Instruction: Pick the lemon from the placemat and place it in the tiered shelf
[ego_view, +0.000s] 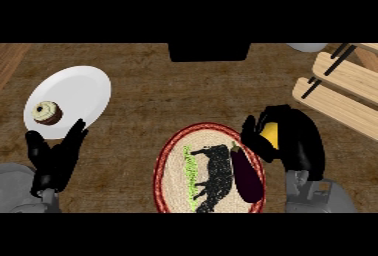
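Right of centre in the frame, the right hand (291, 142) curls around the lemon (269, 132), likely light, stiff and smooth-skinned, best cupped around its middle toward the upper-right tiered shelf (347, 87).

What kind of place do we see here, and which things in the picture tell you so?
Probably a kitchen or dining counter. On the wooden counter top lie a white plate with a small cake, a round placemat with an eggplant, and a wooden tiered shelf at the right.
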